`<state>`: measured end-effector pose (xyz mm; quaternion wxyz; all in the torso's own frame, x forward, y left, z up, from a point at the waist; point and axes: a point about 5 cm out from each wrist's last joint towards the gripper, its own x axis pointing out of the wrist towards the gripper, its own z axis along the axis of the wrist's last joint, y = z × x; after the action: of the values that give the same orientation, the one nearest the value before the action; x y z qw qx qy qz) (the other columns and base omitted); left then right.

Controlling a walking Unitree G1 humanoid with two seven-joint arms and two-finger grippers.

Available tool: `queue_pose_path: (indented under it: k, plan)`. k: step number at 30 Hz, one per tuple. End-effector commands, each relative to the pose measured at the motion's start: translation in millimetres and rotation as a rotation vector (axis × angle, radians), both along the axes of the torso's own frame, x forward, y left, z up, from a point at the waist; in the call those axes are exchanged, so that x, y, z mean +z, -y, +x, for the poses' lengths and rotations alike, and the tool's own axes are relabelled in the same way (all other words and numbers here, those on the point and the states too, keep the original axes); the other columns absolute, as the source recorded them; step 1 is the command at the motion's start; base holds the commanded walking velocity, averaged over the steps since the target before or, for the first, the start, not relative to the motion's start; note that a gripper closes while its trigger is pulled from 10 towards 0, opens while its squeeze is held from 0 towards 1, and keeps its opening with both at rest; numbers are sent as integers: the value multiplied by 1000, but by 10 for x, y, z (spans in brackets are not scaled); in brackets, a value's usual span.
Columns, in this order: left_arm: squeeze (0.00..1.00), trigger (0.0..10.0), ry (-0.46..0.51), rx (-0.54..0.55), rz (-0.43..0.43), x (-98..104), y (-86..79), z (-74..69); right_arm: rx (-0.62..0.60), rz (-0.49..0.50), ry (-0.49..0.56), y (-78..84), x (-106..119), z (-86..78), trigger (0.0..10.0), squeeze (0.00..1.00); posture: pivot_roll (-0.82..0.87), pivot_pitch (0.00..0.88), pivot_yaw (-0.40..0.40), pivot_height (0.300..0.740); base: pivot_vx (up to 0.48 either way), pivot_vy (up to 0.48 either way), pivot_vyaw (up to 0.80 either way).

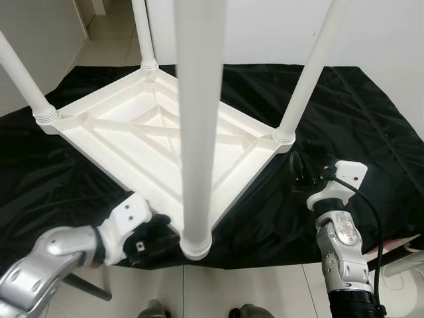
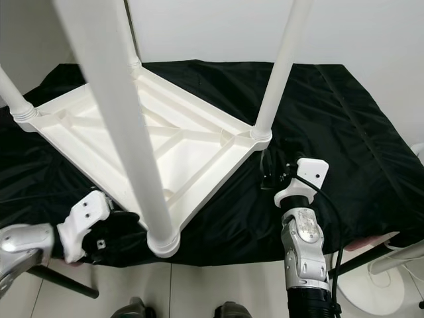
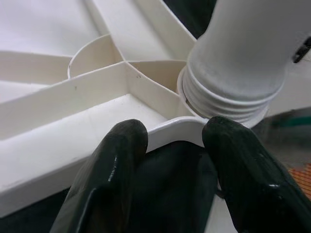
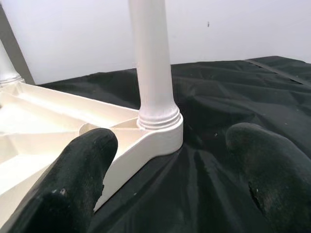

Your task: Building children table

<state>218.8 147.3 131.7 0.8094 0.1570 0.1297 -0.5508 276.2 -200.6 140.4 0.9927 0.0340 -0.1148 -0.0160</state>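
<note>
A white plastic children's table (image 1: 126,136) lies upside down on a black sheet (image 1: 358,119), with its white legs standing up from the corners. The nearest leg (image 1: 199,99) rises straight toward my head. My left gripper (image 1: 151,238) is low at the table's near corner; in the left wrist view it (image 3: 176,130) is open, with the rim (image 3: 170,128) beside that leg's threaded base (image 3: 233,104) between its fingertips. My right gripper (image 1: 301,173) hangs open just short of the right corner leg (image 4: 153,63), touching nothing (image 4: 175,141).
The black sheet ends at a tiled floor (image 1: 265,291) near my feet. A white wall (image 1: 384,33) stands behind the table. A white round base and a cable (image 2: 397,265) lie at the right. A passage opens at the far left (image 1: 109,33).
</note>
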Motion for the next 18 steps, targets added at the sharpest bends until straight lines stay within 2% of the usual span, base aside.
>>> queue_pose_path:
  k: [1, 4, 5, 7, 9, 10, 15, 18]
  plan:
    - [0, 10000, -9, 15, 19, -75, 34, 16, -8, -3, -16, 4, -19, -18, 10000, 0, -74, 55, 32, 740, 0, 0, 0]
    - [0, 10000, 70, 28, -49, -25, 291, 113, -12, 2, -17, -14, -27, -37, 10000, 0, -78, 58, 39, 740, 0, 0, 0]
    - [0, 10000, 70, 28, -49, -25, 291, 113, -12, 2, -17, -14, -27, -37, 10000, 0, -78, 58, 39, 740, 0, 0, 0]
    - [0, 10000, 113, 40, -81, -3, 420, 167, -11, 5, -19, -28, -32, -46, 10000, 0, -82, 59, 42, 740, 0, 0, 0]
    - [0, 10000, 118, 73, -136, 28, 550, 237, -8, 5, -23, -38, -38, -57, 10000, 0, -89, 62, 45, 740, 0, 0, 0]
    - [0, 10000, 118, 73, -136, 28, 550, 237, -8, 5, -23, -38, -38, -57, 10000, 0, -89, 62, 45, 740, 0, 0, 0]
    - [0, 10000, 161, 76, -186, 77, 800, 357, -5, -16, -36, -11, -58, -84, 10000, 0, -93, 62, 48, 740, 0, 0, 0]
    - [0, 10000, 167, 80, -196, 95, 853, 389, -3, -30, -38, -4, -60, -88, 10000, 0, -109, 65, 53, 740, 0, 0, 0]
